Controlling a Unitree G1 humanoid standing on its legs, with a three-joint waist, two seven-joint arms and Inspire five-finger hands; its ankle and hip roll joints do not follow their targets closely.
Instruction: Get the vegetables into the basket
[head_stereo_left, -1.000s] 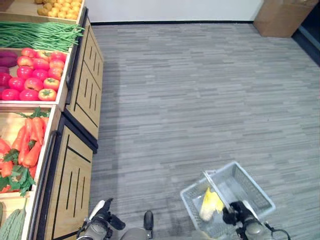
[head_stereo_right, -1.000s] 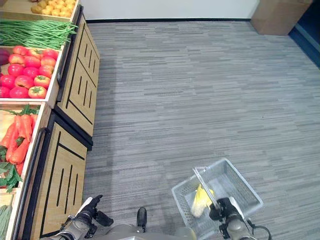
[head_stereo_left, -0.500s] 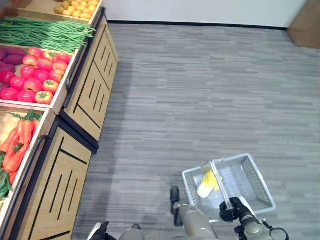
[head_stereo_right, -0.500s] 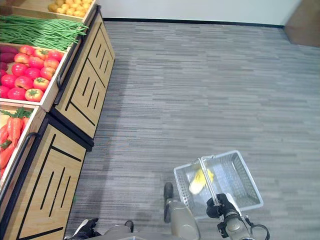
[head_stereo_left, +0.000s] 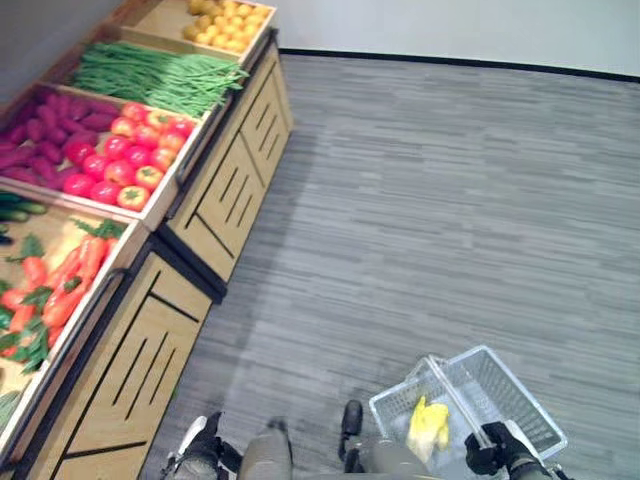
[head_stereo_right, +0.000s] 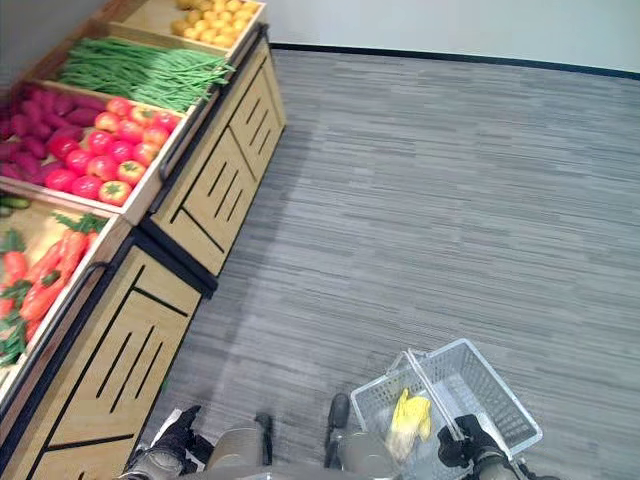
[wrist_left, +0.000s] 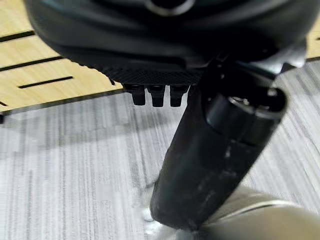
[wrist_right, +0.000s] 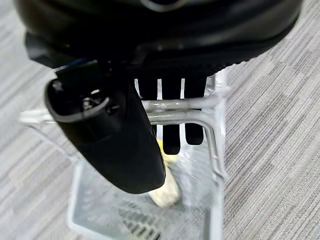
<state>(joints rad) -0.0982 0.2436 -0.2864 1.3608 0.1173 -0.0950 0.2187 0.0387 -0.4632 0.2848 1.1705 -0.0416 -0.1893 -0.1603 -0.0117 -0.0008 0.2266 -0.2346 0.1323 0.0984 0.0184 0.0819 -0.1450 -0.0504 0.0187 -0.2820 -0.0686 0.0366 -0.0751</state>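
Observation:
A grey plastic basket (head_stereo_left: 520, 400) hangs low at my right side, above the grey floor. A yellow-and-white cabbage lies inside it. My right hand (head_stereo_left: 500, 447) is shut on the basket's handle (wrist_right: 180, 107); in the right wrist view its fingers (wrist_right: 170, 135) curl over the bar, with the cabbage below. My left hand (head_stereo_left: 200, 450) hangs at the lower left by the wooden stand, fingers relaxed and holding nothing. Carrots (head_stereo_left: 60, 285), tomatoes (head_stereo_left: 130, 165) and green beans (head_stereo_left: 160, 75) lie in crates on the stand.
The wooden display stand (head_stereo_left: 235, 180) runs along the left side, with purple sweet potatoes (head_stereo_left: 50, 125) and small yellow produce (head_stereo_left: 225, 18) in further crates. Grey plank floor (head_stereo_left: 450, 200) stretches to the right as far as a white wall.
The camera has swung, so the stand shows more fully at the left. The basket with the cabbage stays in my right hand.

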